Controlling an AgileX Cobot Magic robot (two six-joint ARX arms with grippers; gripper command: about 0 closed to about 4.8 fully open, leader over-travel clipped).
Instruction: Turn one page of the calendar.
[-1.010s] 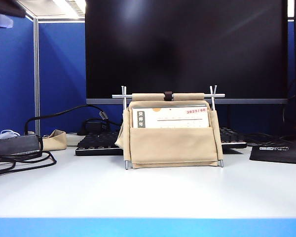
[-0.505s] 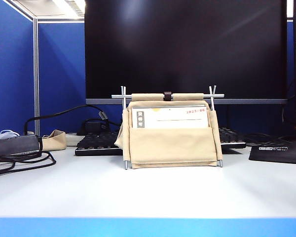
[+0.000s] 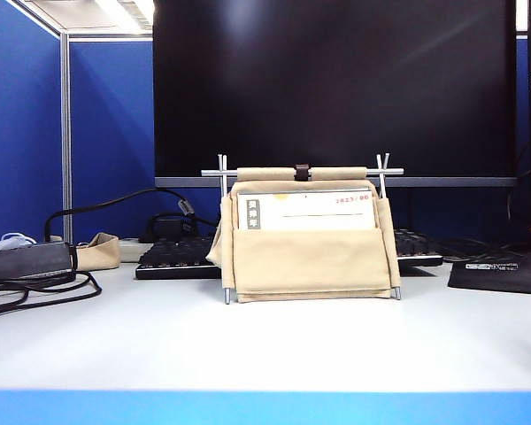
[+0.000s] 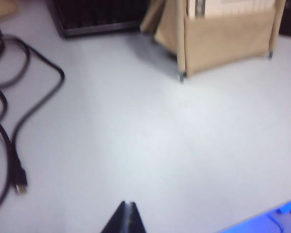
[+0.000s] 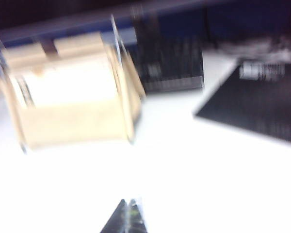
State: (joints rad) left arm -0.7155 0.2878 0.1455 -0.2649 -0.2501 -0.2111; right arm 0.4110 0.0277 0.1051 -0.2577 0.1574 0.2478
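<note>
Meanwhile, left gripper [image 4: 125, 213] and right gripper [image 5: 127, 211], both closed, hover near calendar [image 3: 305, 234].

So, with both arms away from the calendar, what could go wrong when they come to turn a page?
1. The white calendar page sits deep in the beige fabric stand, leaving little edge to pinch.
2. The left end effector and right end effector are both shut; they must open first.
3. The thin metal rods may let the stand tip against the black keyboard.

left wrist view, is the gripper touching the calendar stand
No, the shut left gripper hangs over bare table, well apart from the calendar in its beige stand.
</note>
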